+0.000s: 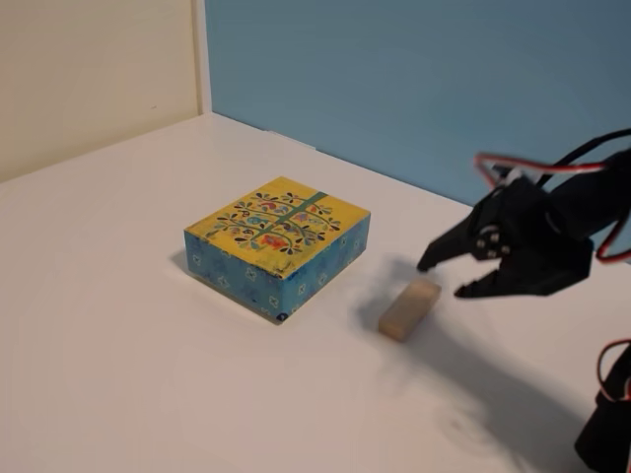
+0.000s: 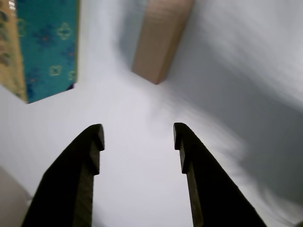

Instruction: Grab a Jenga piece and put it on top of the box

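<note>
I'm on the approach with my hand (image 1: 444, 279) spread and empty near the Jenga piece (image 1: 409, 308) beside the box (image 1: 277, 243); next I'd straddle it and pinch.

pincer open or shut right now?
Open. In the wrist view the pincer shows two dark fingers with bare white table between them, nothing held. The Jenga piece lies flat on the table ahead of it.

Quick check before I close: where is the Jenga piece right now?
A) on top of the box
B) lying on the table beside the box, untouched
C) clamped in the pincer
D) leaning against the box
B: the Jenga piece lies flat on the table, apart from the box, and the open pincer is empty beside it.
</note>
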